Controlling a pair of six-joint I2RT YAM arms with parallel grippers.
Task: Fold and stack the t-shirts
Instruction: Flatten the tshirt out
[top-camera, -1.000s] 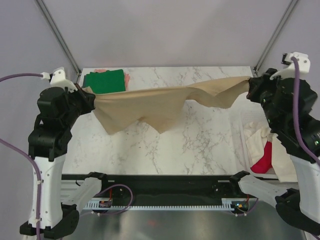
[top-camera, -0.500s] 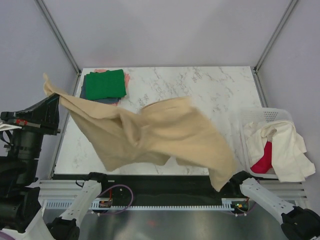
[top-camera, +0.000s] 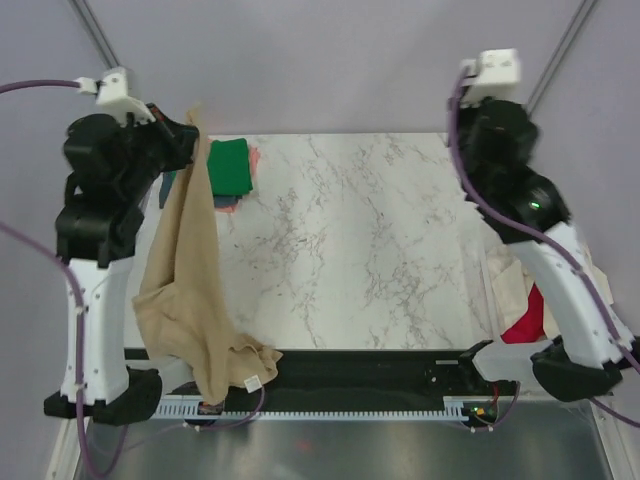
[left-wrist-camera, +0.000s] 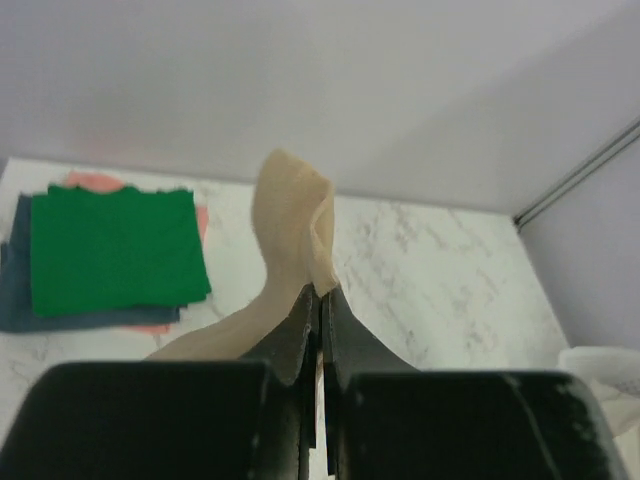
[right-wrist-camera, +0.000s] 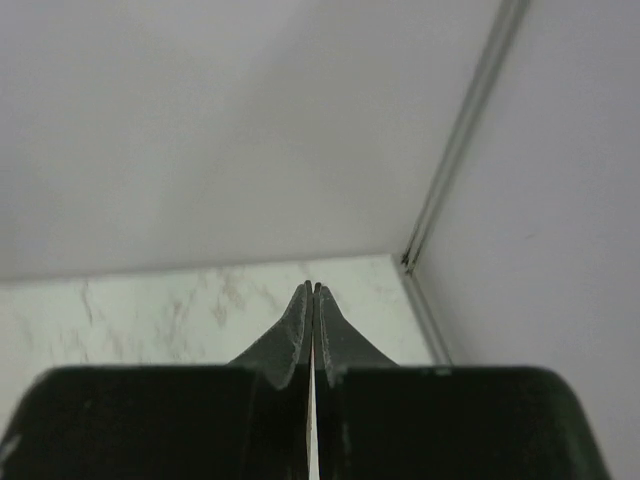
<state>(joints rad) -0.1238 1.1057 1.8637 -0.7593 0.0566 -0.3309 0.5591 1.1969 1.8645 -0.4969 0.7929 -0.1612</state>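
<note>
Tan t-shirt (top-camera: 185, 290) is held by one end in the clamped L gripper (left-wrist-camera: 320, 292), hung past the table's (top-camera: 380, 230) near-left edge, R gripper (right-wrist-camera: 313, 288) pinched shut on nothing; spread-out step is judged in hand, so a 2nd corner must be caught next.

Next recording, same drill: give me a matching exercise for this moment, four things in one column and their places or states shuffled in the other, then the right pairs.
Things
1. tan t-shirt
2. green t-shirt
3. right gripper
4. red t-shirt

Places or states
a. folded flat at the far left corner of the table
b. shut, holding nothing
c. hanging from the left gripper
d. lying low at the table's right edge

Pairs: 1-c, 2-a, 3-b, 4-d
</note>
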